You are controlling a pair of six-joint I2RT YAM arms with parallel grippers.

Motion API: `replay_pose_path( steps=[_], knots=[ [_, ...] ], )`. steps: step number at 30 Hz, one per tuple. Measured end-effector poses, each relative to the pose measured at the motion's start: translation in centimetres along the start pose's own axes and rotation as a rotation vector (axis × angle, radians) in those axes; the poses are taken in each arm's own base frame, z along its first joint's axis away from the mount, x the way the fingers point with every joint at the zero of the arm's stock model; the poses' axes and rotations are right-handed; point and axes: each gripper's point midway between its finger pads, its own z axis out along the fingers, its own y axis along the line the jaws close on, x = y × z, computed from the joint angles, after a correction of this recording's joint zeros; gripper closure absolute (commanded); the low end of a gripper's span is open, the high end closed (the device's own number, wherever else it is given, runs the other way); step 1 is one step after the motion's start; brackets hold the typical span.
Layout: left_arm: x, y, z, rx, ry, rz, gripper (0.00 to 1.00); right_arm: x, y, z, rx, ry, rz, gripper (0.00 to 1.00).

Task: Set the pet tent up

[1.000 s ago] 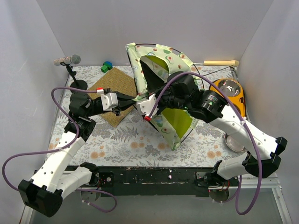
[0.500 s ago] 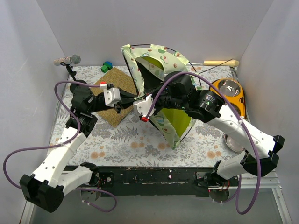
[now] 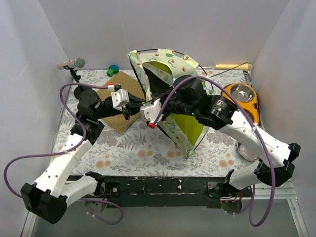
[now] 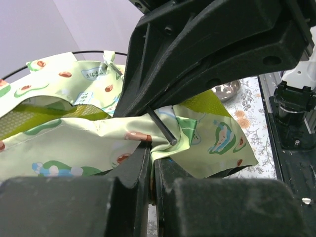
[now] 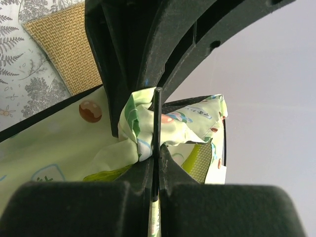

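The pet tent (image 3: 174, 60), pale green printed fabric with lime lining, stands half-raised and crumpled at the middle back of the table. My left gripper (image 3: 134, 105) and right gripper (image 3: 146, 109) meet nose to nose at its left corner. In the left wrist view my left gripper (image 4: 151, 148) is shut on a bunched fold of tent fabric (image 4: 74, 138). A thin black pole (image 4: 161, 127) ends just above it. In the right wrist view my right gripper (image 5: 156, 154) is shut on the gathered fabric (image 5: 140, 131).
A brown textured mat (image 3: 114, 94) lies under the left arm. A microphone stand (image 3: 72, 63) and small green and blue blocks (image 3: 113, 70) sit at the back left. At the right are an orange feeder with a steel bowl (image 3: 241, 93), a wooden stick (image 3: 233, 66) and another bowl (image 3: 247, 151).
Both grippers, still shut, have shifted a little. The tent's left edge has moved with them and its top corner now sits further left.
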Motion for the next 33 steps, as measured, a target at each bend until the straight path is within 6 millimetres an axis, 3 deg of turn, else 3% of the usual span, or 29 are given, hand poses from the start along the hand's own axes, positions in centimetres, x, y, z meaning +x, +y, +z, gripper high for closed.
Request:
replay_pose_path(
  steps=[7, 16, 33],
  knots=[
    [-0.2, 0.0, -1.0, -0.08, -0.021, -0.086, 1.0, 1.5, -0.5, -0.9, 0.023, 0.038, 0.01, 0.99],
    [0.3, 0.5, -1.4, -0.137, -0.031, -0.132, 1.0, 1.3, -0.6, -2.2, 0.039, 0.034, 0.008, 0.99],
    [-0.2, -0.4, -1.6, -0.077, -0.037, -0.021, 1.0, 2.2, -0.1, -0.8, 0.021, 0.069, 0.014, 0.99]
  ],
)
